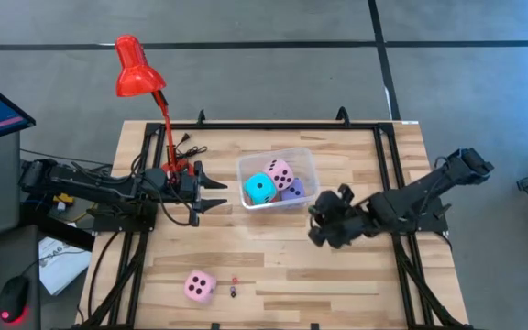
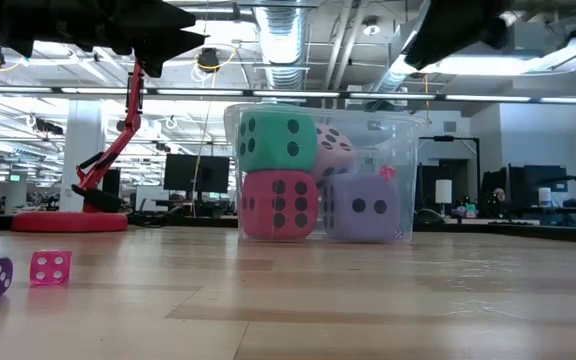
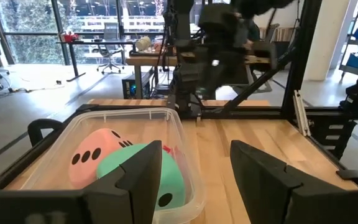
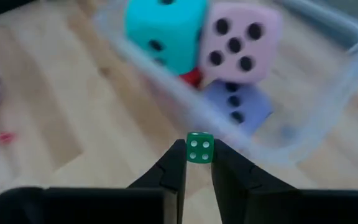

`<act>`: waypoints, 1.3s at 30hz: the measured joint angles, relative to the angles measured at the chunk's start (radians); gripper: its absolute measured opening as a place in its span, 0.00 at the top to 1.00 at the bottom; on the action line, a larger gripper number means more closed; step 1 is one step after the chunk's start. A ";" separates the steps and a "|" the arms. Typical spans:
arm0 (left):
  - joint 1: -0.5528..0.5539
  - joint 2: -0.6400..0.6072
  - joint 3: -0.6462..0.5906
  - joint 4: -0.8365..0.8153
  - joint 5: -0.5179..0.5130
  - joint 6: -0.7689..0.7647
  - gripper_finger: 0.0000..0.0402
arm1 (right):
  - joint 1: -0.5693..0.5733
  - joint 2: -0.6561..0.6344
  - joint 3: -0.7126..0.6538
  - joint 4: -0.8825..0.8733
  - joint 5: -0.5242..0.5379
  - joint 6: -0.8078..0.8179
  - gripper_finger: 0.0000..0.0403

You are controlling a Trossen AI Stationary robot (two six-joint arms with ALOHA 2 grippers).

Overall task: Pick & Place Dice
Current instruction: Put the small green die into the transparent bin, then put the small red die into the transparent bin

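The right gripper point(image 4: 198, 163) hovers just right of the clear plastic tub point(image 1: 306, 170), its jaws pinching a small green die point(image 4: 199, 149). Inside the tub sit the cyan die point(image 1: 260, 189), a pink die point(image 1: 280, 174), the lavender die point(image 1: 293, 190) and the red die point(image 2: 279, 204). The left gripper point(image 1: 220, 193) waits left of the tub, jaws spread and empty. Another pink die point(image 1: 199, 286) lies on the table point(image 1: 337, 275) near the front edge

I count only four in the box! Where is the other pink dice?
The other pink die sits alone on the wooden table, at its near left part in the high view, well apart from the clear box.
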 joint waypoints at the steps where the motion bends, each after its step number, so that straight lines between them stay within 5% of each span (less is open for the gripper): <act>1: 0.000 0.000 0.000 0.000 0.000 0.015 0.55 | -0.020 0.001 0.000 0.001 0.006 -0.017 0.87; 15: 0.000 0.000 0.000 -0.001 0.000 0.022 0.55 | -0.268 0.077 -0.001 0.057 0.008 -0.195 0.68; 27: 0.000 0.000 0.000 -0.005 0.000 0.022 0.55 | -0.290 0.076 0.000 0.042 0.001 -0.214 0.40; 33: 0.000 0.000 0.000 -0.005 0.000 0.022 0.55 | -0.281 0.067 0.000 0.038 -0.013 -0.219 0.41; 39: 0.000 0.000 0.000 -0.006 0.000 0.022 0.55 | -0.236 0.052 0.030 0.047 -0.093 -0.211 0.54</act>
